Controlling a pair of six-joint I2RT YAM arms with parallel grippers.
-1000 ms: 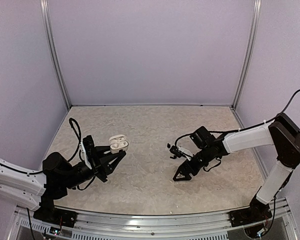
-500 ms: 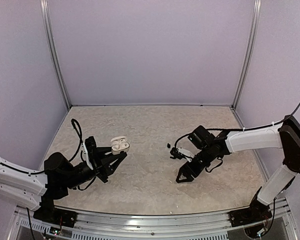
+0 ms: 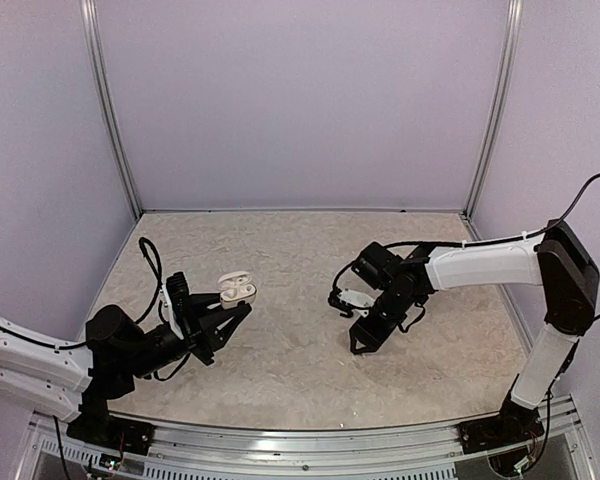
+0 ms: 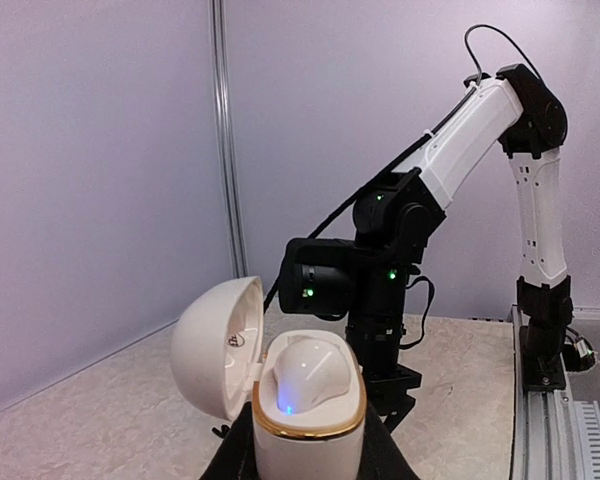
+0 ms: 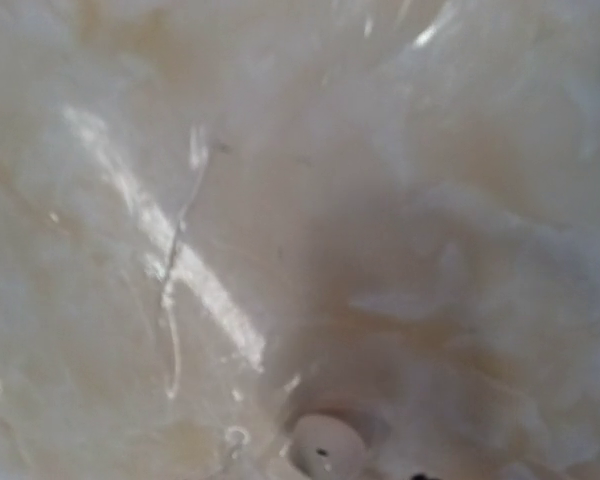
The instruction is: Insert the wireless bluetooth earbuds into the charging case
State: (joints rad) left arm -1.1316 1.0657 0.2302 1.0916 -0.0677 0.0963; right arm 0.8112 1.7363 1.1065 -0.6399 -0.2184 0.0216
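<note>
On the left side, the black and white left arm is held high over the pale, marbled bench. Its hand is clenched tight around a white plastic charging case with a thin gold rim and holds it up off the bench. The case stands upright, and its round lid hangs open to one side. One small white earbud sits down inside the case, and a little blue light glows low on its front. Low beside the lid, out on the bench, is a tiny black speck. It is too small for me to tell what it is.

Further right, well apart from the case, the right hand points down with its tip low over the bench. Its fingers are partly apart. Its own camera is so close to the bench that all is blurry. A second small white earbud lies there on the bench, at the bottom edge of that view. The white right arm reaches in from the far right.
</note>
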